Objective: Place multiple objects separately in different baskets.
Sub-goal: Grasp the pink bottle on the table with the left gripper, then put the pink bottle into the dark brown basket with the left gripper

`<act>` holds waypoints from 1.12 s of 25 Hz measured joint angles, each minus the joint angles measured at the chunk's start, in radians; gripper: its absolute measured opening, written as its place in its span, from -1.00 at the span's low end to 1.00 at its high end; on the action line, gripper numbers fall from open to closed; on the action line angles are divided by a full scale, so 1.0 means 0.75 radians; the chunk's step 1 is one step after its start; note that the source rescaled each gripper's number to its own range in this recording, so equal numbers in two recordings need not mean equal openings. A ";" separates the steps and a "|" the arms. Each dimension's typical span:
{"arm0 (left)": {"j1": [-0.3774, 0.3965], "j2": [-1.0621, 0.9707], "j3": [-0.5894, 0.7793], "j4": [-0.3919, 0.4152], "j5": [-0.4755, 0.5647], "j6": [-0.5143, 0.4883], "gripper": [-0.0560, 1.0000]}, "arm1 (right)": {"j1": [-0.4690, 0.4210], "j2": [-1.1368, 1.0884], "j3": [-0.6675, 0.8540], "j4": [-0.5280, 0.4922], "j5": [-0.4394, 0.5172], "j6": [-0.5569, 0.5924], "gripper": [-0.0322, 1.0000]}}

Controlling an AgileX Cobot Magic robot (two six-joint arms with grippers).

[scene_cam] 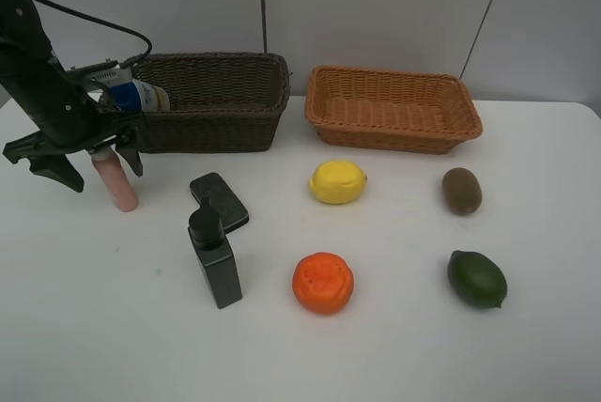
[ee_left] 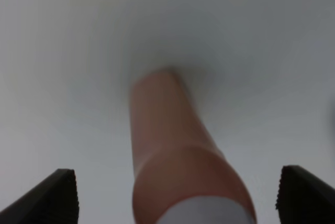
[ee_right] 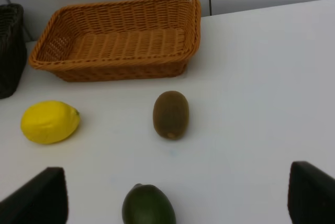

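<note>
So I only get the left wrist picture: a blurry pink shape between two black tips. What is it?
Observer: A slim pink tube, apparently standing on end on the white table, just in front of the dark brown basket.
Operator: What's near it?
Observer: To its right in the high view lies a flat black case, with a black pump bottle upright in front of that.
Operator: Anything in that basket yet?
Observer: A white bottle with blue cap shows at its left end, partly behind the left arm.
</note>
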 joint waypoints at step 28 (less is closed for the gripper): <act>-0.097 -0.055 -0.659 -0.369 0.255 0.402 -0.86 | 0.000 0.000 0.000 0.000 0.000 0.000 1.00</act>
